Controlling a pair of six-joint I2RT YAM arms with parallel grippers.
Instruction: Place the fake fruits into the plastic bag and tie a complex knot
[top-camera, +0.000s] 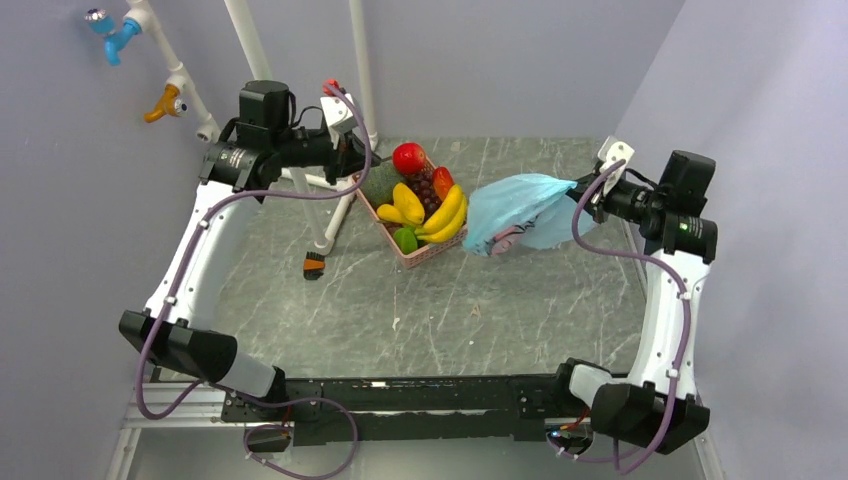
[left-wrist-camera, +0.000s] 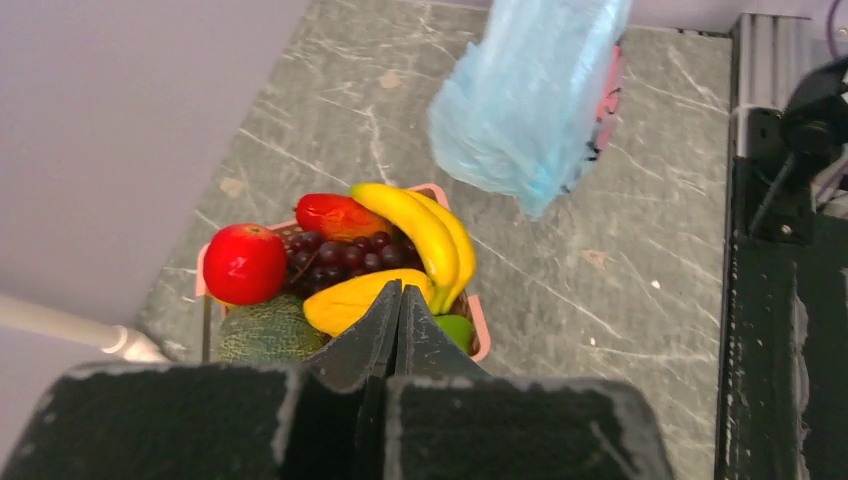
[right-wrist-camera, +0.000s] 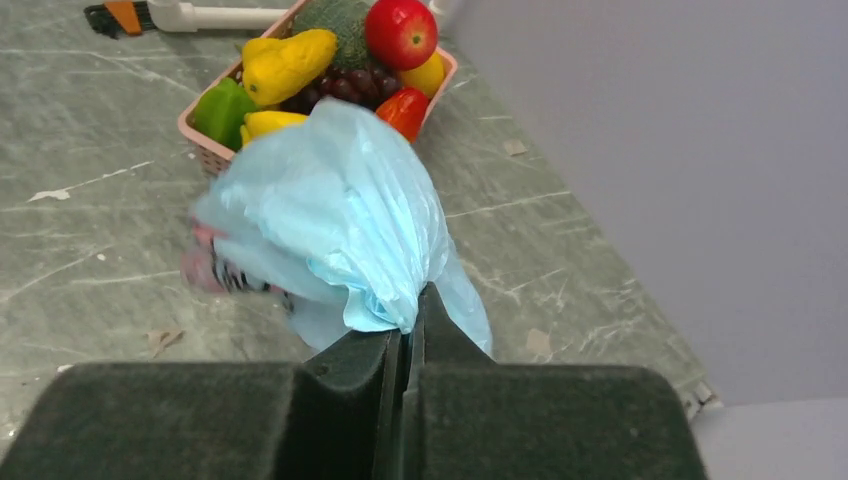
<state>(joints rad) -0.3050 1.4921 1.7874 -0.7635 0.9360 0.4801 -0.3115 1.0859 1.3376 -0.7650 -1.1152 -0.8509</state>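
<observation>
The fake fruits lie in a pink basket (top-camera: 437, 252) at the table's middle back: red apple (top-camera: 407, 157), bananas (top-camera: 446, 213), grapes (top-camera: 428, 190), lime (top-camera: 405, 239), melon (top-camera: 377, 185). They also show in the left wrist view, with the apple (left-wrist-camera: 244, 263) and bananas (left-wrist-camera: 425, 235) on top. My right gripper (top-camera: 578, 188) is shut on the light-blue plastic bag (top-camera: 518, 208) and holds it bunched above the table, right of the basket; the bag (right-wrist-camera: 340, 210) hangs from my fingers. My left gripper (top-camera: 362, 158) is shut and empty, just behind the basket. No knot shows.
A white pipe frame (top-camera: 335, 215) stands left of the basket. A small orange-and-black object (top-camera: 314, 265) lies on the table near its foot. Grey walls close in the back and both sides.
</observation>
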